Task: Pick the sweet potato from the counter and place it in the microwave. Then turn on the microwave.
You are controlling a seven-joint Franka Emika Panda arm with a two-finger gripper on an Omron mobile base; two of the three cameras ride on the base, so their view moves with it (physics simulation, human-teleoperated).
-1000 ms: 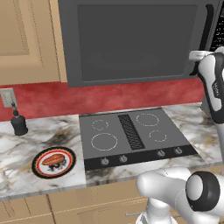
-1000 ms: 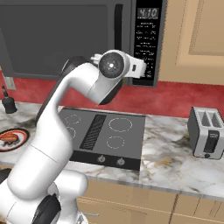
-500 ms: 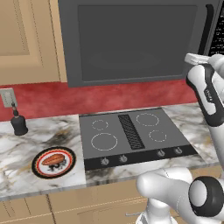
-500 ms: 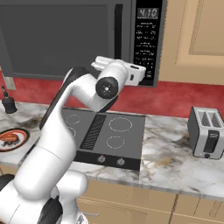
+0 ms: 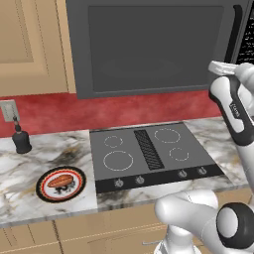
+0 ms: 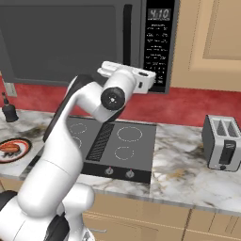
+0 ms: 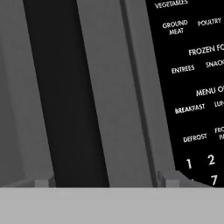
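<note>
The sweet potato (image 5: 62,179) lies on a round red-rimmed plate (image 5: 47,191) on the counter (image 5: 30,163), left of the cooktop; the right base view shows the sweet potato (image 6: 9,147) at its far left edge. The microwave (image 5: 154,44) hangs above the cooktop with its door closed. My gripper (image 7: 105,181) is open, raised close to the microwave front, far from the sweet potato. Its fingertips (image 7: 168,179) straddle the black handle (image 7: 65,87) and a grey door strip, with the button panel (image 7: 192,87) to the right. The hand (image 6: 141,77) sits just left of that panel's lower part.
A dark cooktop (image 5: 149,154) is set into the counter under the microwave. A black bottle (image 5: 21,139) stands by the wall outlet at the left. A toaster (image 6: 223,148) stands at the right. Tan cabinets flank the microwave.
The hand has shifted a little to the left along the microwave front, and the arm's elbow has swung with it. The sweet potato and plate have not moved.
</note>
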